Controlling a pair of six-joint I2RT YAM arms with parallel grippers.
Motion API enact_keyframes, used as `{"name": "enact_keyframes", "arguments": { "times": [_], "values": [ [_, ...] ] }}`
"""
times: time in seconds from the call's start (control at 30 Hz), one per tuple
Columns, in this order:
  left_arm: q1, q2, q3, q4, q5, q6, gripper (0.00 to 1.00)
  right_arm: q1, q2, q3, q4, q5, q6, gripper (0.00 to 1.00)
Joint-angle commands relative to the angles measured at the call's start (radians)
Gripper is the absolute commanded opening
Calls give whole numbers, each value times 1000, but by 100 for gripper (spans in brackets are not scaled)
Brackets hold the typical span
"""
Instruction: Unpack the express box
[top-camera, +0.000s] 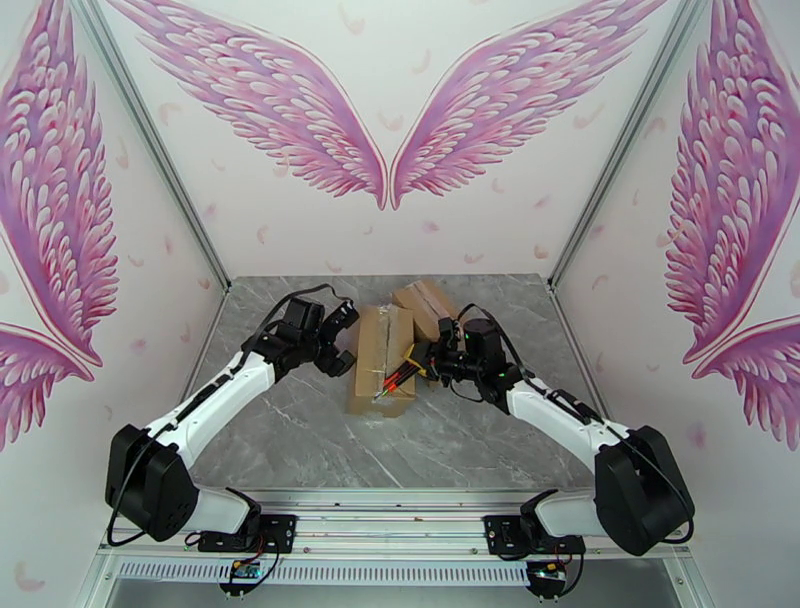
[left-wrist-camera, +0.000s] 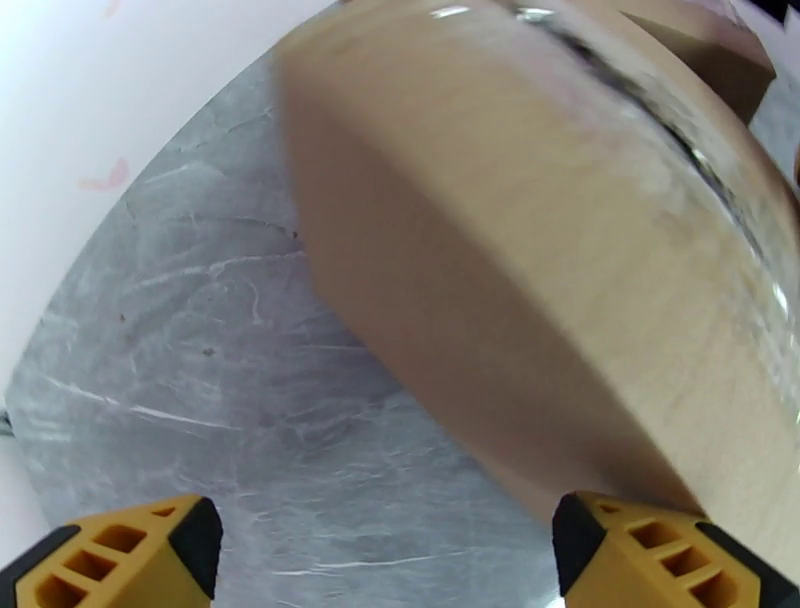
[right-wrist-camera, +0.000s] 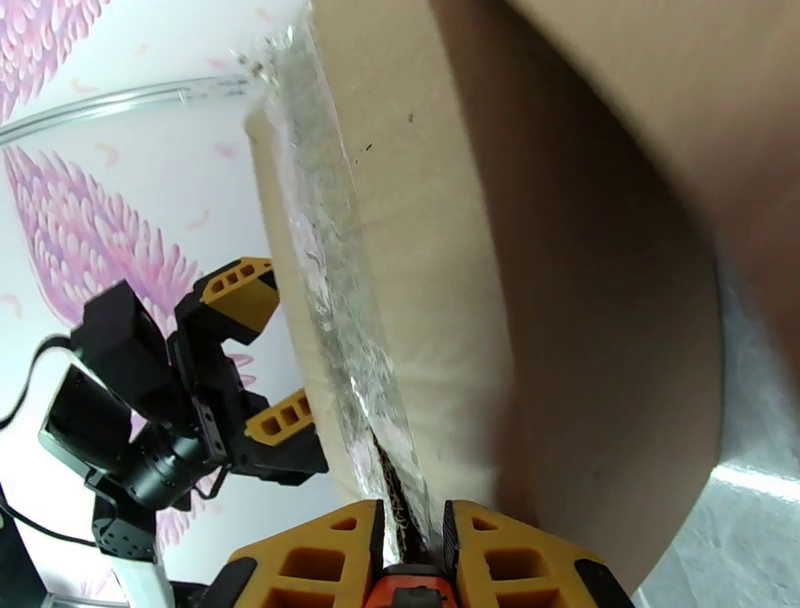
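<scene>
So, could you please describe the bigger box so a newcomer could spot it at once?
At the middle of the grey marble table lie two cardboard boxes. It is the nearer, longer box, with clear tape along its top; unlike the smaller box behind it, a red-and-yellow cutter is held against it by the right gripper.

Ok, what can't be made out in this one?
- Inside the box: it is closed, in every view.
- The tool in the right gripper: too small in the top view, cut off by the bottom edge in the right wrist view.
- The box's surface, left wrist view: blurred.
- The second box: partly hidden by the right arm, top view.
</scene>
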Motion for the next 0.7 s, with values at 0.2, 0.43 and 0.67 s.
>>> {"name": "enact_keyframes", "arguments": {
  "times": [0.2, 0.43, 0.67],
  "values": [
    [-21, 1, 64, 77, 140, -432, 90, 37, 25, -12, 36, -66, 12, 0],
    [-31, 41, 160, -39, 41, -429, 89, 39, -53, 68, -96, 26, -100, 0],
    [-88, 80, 290, -197, -114, -430, 89, 16, -202, 168, -420, 210, -312, 0]
  ]
}}
